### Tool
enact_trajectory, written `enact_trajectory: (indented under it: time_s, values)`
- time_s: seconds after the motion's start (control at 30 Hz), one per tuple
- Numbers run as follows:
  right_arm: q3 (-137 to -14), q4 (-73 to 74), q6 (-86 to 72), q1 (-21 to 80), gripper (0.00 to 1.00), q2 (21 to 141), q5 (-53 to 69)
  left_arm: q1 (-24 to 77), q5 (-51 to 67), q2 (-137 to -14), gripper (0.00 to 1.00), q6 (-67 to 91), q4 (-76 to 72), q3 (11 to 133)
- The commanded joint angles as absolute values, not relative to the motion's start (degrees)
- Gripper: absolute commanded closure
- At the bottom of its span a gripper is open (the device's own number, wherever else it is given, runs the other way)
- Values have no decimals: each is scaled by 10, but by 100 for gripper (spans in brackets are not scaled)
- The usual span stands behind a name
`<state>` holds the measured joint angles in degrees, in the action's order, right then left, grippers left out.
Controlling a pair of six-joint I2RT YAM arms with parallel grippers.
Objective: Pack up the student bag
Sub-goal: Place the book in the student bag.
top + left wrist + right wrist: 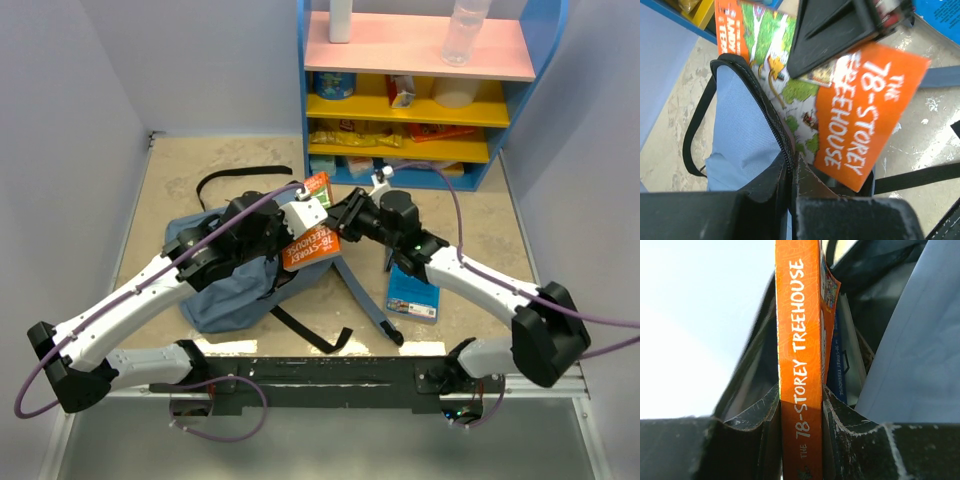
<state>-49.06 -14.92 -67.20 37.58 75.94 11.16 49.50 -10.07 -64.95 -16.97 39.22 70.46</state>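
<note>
The backpack (225,290) lies on the desk (180,180) just in front of the arm bases, left of centre, w/ its zip mouth turned toward the shelf (400,50). Its padded straps (365,300) trail out to the right and a thin black webbing loop (240,175) lies behind it.

The left pincer (792,170) is clenched on the zipped rim of the backpack (740,130), holding that edge of the mouth up.

The right pincer (801,410) is clamped on the spine of an orange book (797,315) (title reads "The 78-Storey Treehouse"), one finger on each cover. From above, the orange book (312,247) sits tilted btwn the two wrists, right over the bag's mouth. In the left wrist view, its lower corner (855,182) is at the opening. How far in it goes can't be told.

A dark-blue spine (837,370) shows just behind the orange one in the right wrist view. Its text is too small to read.

A blue book (412,292) lies flat on the desk, under the right forearm and apart from the bag.

The top shelf carries a white bottle (341,20) and a clear bottle (466,30). Lower shelves hold packets, too small to name.
</note>
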Motion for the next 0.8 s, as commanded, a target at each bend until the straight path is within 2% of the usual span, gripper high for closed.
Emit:
enact_trajectory:
  time_s: [0.0, 0.27, 0.43, 0.77]
  values:
    - [-547, -258, -706, 401, 100, 814, 122, 496, -63, -639, 100, -167, 375, 748]
    - [-546, -322, -703, 443, 100, 903, 70, 496, -24, -637, 100, -168, 381, 751]
    - [-612, -362, -695, 455, 100, 972, 70, 496, 25, -637, 100, -173, 400, 761]
    - [-722, -436, -743, 531, 100, 1096, 95, 495, 2, -641, 100, -168, 388, 755]
